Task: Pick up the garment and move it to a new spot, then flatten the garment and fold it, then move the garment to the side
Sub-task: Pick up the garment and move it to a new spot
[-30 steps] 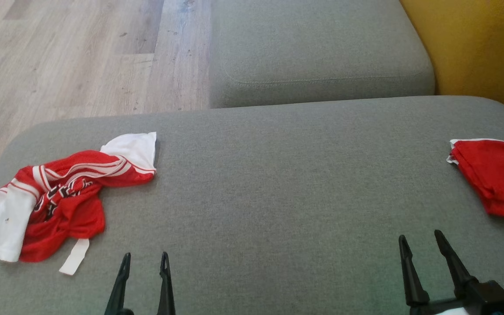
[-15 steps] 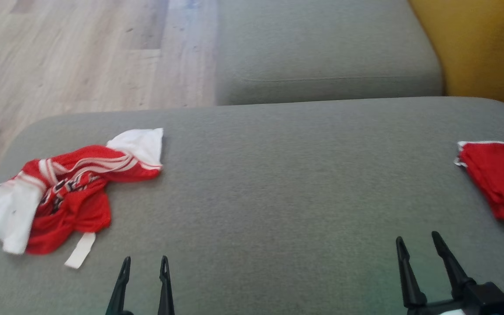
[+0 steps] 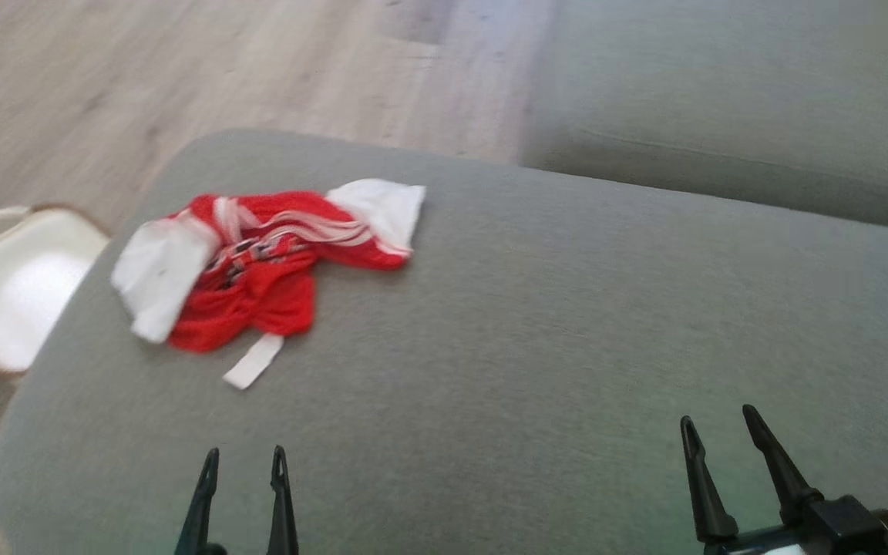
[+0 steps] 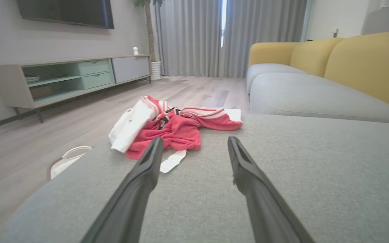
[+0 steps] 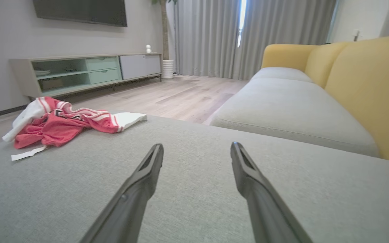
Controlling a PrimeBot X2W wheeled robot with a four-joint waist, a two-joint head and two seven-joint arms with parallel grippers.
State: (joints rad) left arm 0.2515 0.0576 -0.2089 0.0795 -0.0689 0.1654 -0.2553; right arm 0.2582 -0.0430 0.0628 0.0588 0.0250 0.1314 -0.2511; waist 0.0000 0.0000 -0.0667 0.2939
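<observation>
Garment (image 3: 259,270) lies crumpled at the far left of the grey cushion (image 3: 536,324), ahead of the left gripper (image 3: 245,456); that and the right gripper (image 3: 718,415) stand released, empty. Best to pinch a thick red fold, not the loose white strip (image 3: 253,361)

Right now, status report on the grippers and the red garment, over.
Left gripper and right gripper open, empty. Garment crumpled on grey cushion, ahead of left gripper, untouched. White basket on floor beside cushion, not in the way.
</observation>
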